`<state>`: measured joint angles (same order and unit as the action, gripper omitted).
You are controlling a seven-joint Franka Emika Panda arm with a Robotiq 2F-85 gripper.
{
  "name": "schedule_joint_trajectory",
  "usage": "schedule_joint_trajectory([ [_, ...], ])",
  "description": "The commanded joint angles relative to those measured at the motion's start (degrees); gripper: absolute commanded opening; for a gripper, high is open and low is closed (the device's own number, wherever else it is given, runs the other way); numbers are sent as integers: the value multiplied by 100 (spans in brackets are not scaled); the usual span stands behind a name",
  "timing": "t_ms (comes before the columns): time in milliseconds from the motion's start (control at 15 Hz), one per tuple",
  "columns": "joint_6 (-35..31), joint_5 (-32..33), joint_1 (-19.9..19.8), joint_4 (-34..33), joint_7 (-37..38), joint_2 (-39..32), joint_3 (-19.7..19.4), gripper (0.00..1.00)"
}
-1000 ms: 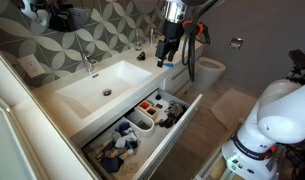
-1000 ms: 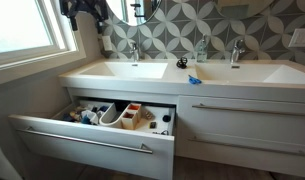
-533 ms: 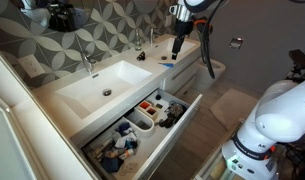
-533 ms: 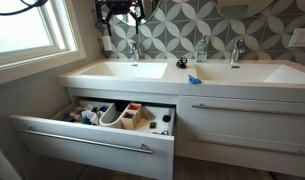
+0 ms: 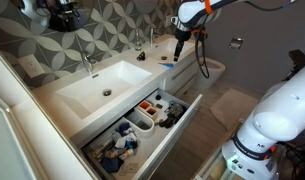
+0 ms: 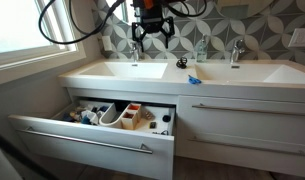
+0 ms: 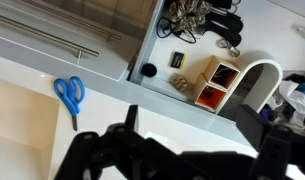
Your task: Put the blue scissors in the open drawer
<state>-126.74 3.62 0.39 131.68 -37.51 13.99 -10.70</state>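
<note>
While the gripper (image 6: pixel 151 32) hangs above the table (image 6: pixel 180 76) w/ jaws apart & holding nothing, the blue scissors (image 6: pixel 194 79) lie flat on the table btwn the two sinks. The open drawer (image 6: pixel 87 140) is below, w/ white bins of clutter inside.
</note>
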Motion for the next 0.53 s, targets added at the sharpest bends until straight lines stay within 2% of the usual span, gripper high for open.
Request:
schedule_joint_trajectory([
  [0, 1, -25, -101, -48, -17, -82, 89, 100],
  [267, 0, -25, -102, -120, -17, -120, 98, 100],
  [467, -394, 150, -236, -252, 39, -375, 35, 100],
])
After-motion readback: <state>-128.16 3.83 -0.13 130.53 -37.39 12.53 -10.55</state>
